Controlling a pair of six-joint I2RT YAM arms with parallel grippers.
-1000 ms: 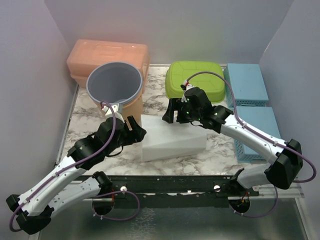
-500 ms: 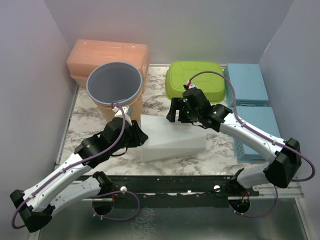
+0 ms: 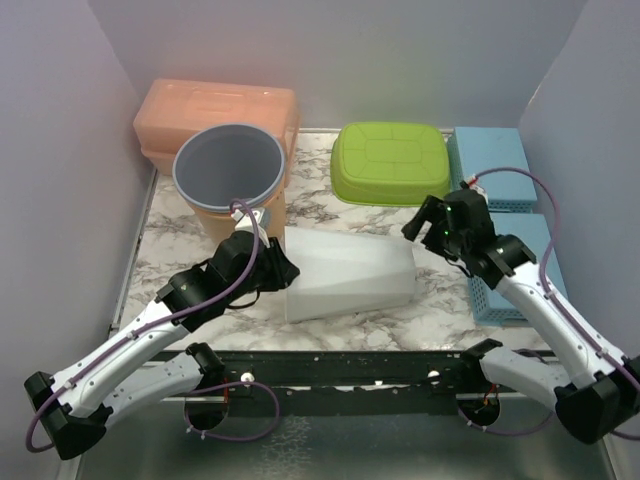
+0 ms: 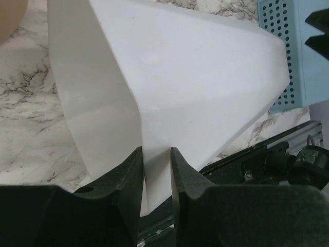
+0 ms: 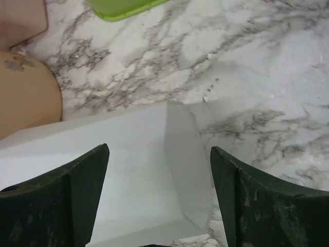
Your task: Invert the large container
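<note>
Pinches a thin wall edge of the large container (image 4: 180, 77) with the left gripper (image 4: 156, 154), black fingers (image 4: 128, 175) drawn nearly together and only that sheet of white plastic between them. Grips at the end nearest that gripper, right on a folded corner line. Holds the right gripper (image 5: 158, 152) spread wide, closed on nothing and touching nothing, just above the container's opposite end.

Shows smooth, matte, faintly translucent white plastic: flat-sided, with soft rounded corners, tapering away from the left gripper toward a narrower end beneath the right gripper. Lies on its side on the veined marble table (image 3: 330, 205), directly between the two grippers, with the long axis running straight from one to the other. Turns one broad flat face upward at a slope. Cannot tell from any view which end is the open mouth.

Just beyond the left gripper's tip, stands a round tan-orange bucket (image 3: 228, 165) with a smooth rim, backed by a peach lidded box (image 3: 215, 110). Ahead of the right gripper, a glossy lime-green tub (image 3: 390, 163) with a ridged upper face. On that gripper's outer side, two light-blue perforated baskets (image 3: 515, 265), one past the other.
</note>
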